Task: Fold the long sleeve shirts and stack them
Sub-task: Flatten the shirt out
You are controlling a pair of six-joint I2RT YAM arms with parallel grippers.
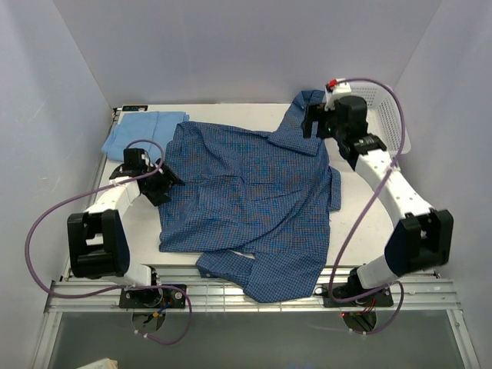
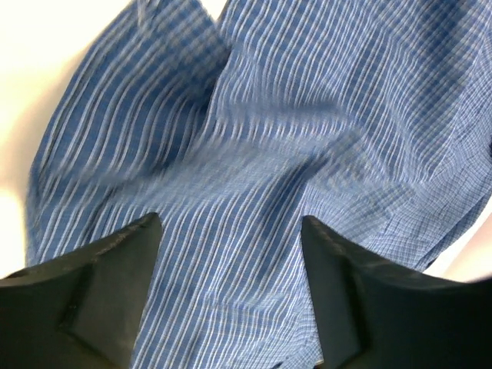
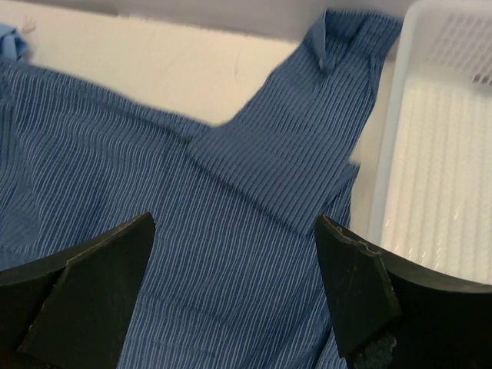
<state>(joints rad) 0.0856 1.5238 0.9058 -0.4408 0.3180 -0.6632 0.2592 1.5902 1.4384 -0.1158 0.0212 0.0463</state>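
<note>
Two arms [image 1: 115,201] [image 1: 388,181], jaws apart, seemingly above shirt [image 1: 246,192]

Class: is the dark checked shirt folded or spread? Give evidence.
Spread: the dark checked shirt lies open across the table, one sleeve stretching toward the basket.

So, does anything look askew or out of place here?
Yes. The checked shirt lies crooked and rumpled, one corner drooping over the table's near edge, a sleeve stretched up beside the basket. The light blue shirt sits flat at far left.
</note>
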